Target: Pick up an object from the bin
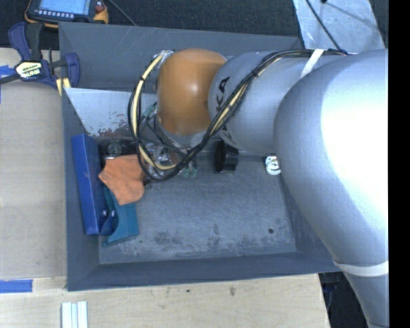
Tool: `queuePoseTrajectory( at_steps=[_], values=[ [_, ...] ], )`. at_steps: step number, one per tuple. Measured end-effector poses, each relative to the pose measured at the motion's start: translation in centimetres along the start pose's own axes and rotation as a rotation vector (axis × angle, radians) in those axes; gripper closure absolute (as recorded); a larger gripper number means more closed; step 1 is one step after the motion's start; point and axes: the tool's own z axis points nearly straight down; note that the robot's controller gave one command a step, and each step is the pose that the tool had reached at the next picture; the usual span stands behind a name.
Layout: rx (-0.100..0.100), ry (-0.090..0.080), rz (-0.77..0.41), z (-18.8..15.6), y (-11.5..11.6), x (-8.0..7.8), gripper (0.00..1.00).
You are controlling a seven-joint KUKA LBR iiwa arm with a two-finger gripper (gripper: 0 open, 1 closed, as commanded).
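Grey bin (191, 255) on my feed: long blue bar (84, 183) just left of the crumpled orange cloth (123, 178), gripper (162, 161) low just right of it, open or clenched I can't tell, black knob (225, 158) farther right.

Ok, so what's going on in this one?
A robot arm reaches into the grey bin from the right. Its gripper is low near the bin's left side, right beside a crumpled orange cloth. The cloth lies against a long blue bar along the left wall, with a teal piece just below it. A black knob and a small white thing lie close under the arm. Whether anything is held cannot be seen.
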Motion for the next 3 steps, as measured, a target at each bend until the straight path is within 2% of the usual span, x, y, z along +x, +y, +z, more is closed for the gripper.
queuePoseTrajectory(
  at_steps=[3],
  values=[
    [-0.003,-0.007,-0.002,-3.8,0.1,-0.2,1.0]
  ],
)
